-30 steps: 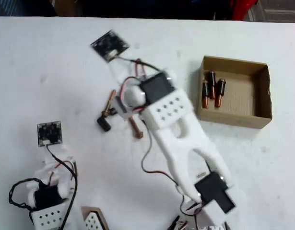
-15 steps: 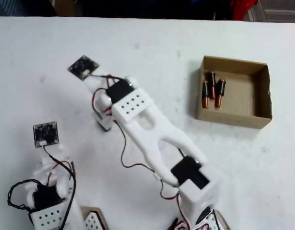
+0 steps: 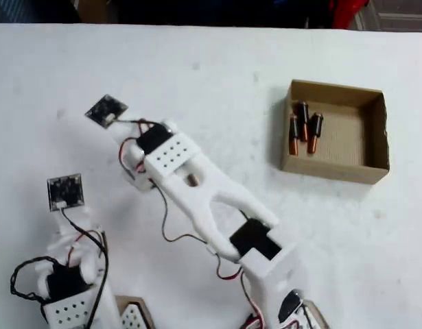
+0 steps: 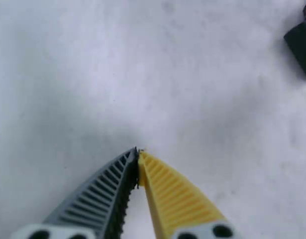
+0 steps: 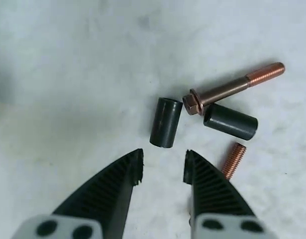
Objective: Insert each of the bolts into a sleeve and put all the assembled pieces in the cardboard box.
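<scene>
No legible text, label, brand, number or sign anywhere in view.

High view: the white right arm [image 3: 224,199] lies over the loose parts. One copper-coloured metal bit [image 3: 192,179] shows through the gap in its link; can't tell which bolt. Both arm bases run off the bottom edge, same for a tan block [image 3: 133,314] beside the white left arm [image 3: 63,312]. Three copper-and-black assembled pieces [image 3: 303,127] in the open brown cardboard box [image 3: 334,168]: too small to judge seating.

Right wrist view: a copper threaded bolt end [image 5: 234,160] pokes out, rest hidden behind the right gripper's [image 5: 162,167] black finger [image 5: 212,196].

Left wrist view: dark object [image 4: 301,42] cut by the edge, unidentifiable.
</scene>
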Controlling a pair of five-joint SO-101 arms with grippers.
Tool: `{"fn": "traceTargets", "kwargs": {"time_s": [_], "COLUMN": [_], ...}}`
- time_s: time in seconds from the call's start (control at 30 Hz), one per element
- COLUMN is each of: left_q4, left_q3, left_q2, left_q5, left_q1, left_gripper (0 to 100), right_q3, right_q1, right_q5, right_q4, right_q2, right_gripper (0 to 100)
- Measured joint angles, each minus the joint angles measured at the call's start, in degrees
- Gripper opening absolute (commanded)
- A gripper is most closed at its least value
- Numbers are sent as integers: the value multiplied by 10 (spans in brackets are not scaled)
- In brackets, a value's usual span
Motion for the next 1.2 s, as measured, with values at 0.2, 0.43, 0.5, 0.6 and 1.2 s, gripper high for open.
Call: {"fn": "traceTargets", "kwargs": {"time_s": [0.2, 0.43, 0.5, 0.6, 1.2], "left_q4": [0, 0, 0, 0, 0], "left_q3": [0, 0, 0, 0, 0], "left_q2": [0, 0, 0, 0, 0], "left_q5": [0, 0, 0, 0, 0], "left_q1": [0, 0, 0, 0, 0], "left_gripper": [22, 22, 22, 22, 22], "right_q3": [2, 2, 1, -6, -53], "right_q1": [2, 2, 2, 1, 5], "right_q5": [0, 0, 0, 0, 0], "right_q4": [0, -35, -36, -36, -39], "right_q2": [14, 70, 76, 89, 160], "right_gripper": [106, 106, 106, 106, 15]}}
